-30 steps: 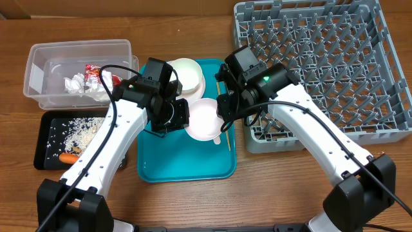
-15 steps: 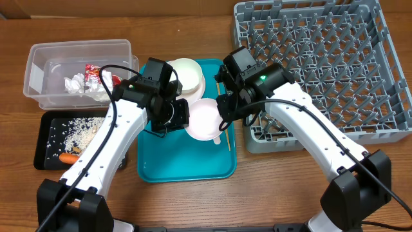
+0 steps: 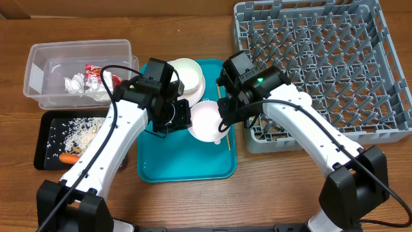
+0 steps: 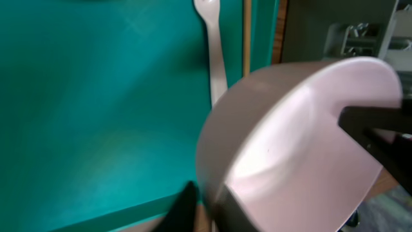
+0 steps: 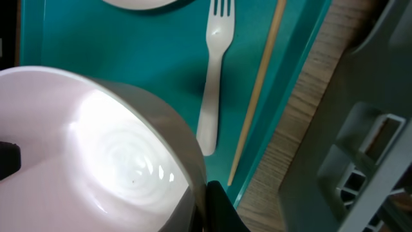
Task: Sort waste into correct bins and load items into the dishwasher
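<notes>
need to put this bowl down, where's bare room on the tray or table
Free: the near half of the teal tray, below the bowl; the tabletop in front of the tray. Crowded: the tray's far end with white dishes, and its right edge with fork and chopstick.

I count one white bowl [image 3: 206,120] between my left fingers [image 4: 183,207] and right fingers [image 5: 219,209], one fork [image 5: 215,77] and one chopstick [image 5: 257,90] just beside the right ones, and one carrot [image 3: 67,157] well away from the left.
</notes>
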Robot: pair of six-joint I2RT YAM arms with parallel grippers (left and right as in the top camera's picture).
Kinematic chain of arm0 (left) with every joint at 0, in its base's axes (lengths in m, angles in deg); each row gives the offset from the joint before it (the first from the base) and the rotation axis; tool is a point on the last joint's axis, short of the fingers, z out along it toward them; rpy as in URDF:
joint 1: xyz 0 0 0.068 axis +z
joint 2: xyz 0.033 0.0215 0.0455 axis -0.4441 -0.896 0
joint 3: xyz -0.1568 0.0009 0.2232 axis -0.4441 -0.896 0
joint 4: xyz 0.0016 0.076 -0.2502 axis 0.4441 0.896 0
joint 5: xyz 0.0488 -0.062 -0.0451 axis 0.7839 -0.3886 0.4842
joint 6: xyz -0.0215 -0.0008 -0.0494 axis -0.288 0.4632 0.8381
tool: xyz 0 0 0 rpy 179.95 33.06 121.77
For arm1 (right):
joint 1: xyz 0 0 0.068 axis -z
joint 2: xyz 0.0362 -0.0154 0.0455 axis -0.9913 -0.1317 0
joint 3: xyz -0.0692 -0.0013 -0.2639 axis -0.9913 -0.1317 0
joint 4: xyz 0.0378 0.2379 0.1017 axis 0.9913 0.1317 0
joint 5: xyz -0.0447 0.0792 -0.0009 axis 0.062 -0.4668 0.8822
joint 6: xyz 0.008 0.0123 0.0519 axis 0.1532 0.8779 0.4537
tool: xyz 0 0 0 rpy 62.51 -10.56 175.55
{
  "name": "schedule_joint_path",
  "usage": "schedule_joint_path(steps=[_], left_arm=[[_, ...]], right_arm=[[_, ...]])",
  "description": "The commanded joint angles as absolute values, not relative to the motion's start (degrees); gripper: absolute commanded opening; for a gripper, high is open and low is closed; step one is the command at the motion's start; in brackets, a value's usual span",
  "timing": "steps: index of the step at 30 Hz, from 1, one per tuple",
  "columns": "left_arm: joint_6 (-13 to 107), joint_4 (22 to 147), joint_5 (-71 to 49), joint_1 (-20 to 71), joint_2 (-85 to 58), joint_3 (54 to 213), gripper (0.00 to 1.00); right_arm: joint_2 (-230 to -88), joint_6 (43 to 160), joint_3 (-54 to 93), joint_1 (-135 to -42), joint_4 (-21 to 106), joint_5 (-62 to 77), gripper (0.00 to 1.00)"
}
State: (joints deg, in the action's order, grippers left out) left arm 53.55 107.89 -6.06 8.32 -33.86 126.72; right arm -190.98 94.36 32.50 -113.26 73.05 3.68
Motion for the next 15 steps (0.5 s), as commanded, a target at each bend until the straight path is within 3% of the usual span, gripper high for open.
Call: schedule_joint_path(steps=[1, 2, 4, 15], left_arm=[[52.7, 107.6, -7.5, 8.2, -32.8, 127.8, 0.34], [52.7, 107.4, -7.9, 8.2, -32.8, 127.9, 0.42], [52.4, 106.9, -9.0, 8.3, -32.8, 127.9, 0.48], [44.1, 109.2, -12.9, 8.8, -32.8, 137.7, 0.50]], right_arm=[[-190.5, 94.9, 32.4, -113.7, 72.1, 2.0, 0.04], [-190.5, 95.4, 32.4, -113.7, 71.9, 1.9, 0.04], [-190.5, 95.5, 32.4, -113.7, 71.7, 2.0, 0.04], [-190.5, 95.5, 32.4, -113.5, 70.0, 7.4, 0.04]])
